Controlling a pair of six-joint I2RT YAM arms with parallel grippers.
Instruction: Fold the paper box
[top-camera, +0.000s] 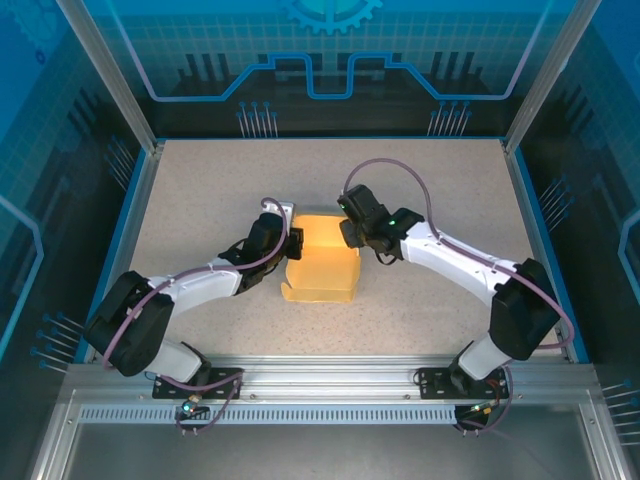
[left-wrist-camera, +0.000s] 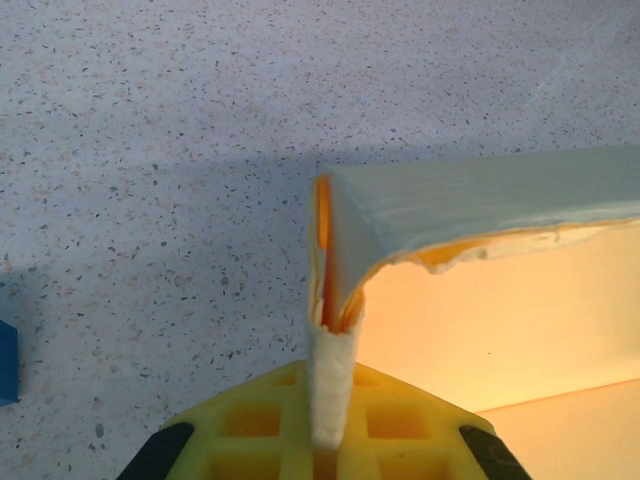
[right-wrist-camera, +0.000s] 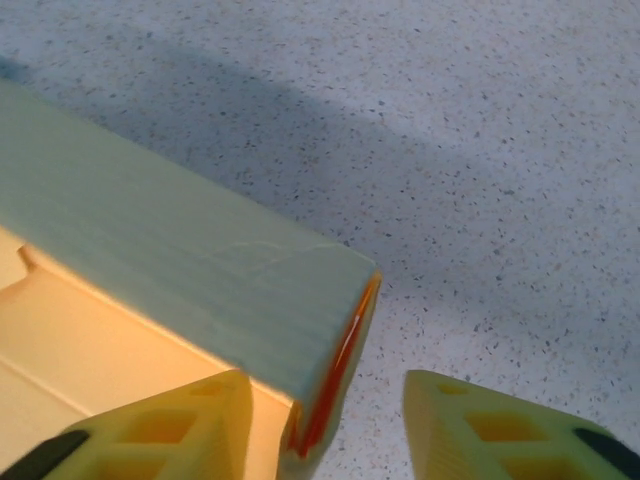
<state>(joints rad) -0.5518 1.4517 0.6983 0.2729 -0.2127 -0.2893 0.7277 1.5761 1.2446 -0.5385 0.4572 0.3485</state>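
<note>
Left wrist: L pincer (left-wrist-camera: 330, 440) clamps paper box (left-wrist-camera: 500, 200)

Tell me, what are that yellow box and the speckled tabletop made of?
The paper box looks like thin matte cardboard: its bent edge is ragged and fibrous. The table seems a matte, speckled stone-like or laminate surface; I can't tell which.

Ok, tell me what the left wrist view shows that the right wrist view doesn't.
Left wrist: the left fingers shut on an upright wall of the paper box, its edge ragged, and a blue object at the frame's left edge. Right wrist: the right fingers apart, straddling a box corner. Both: the box and the speckled table.
</note>
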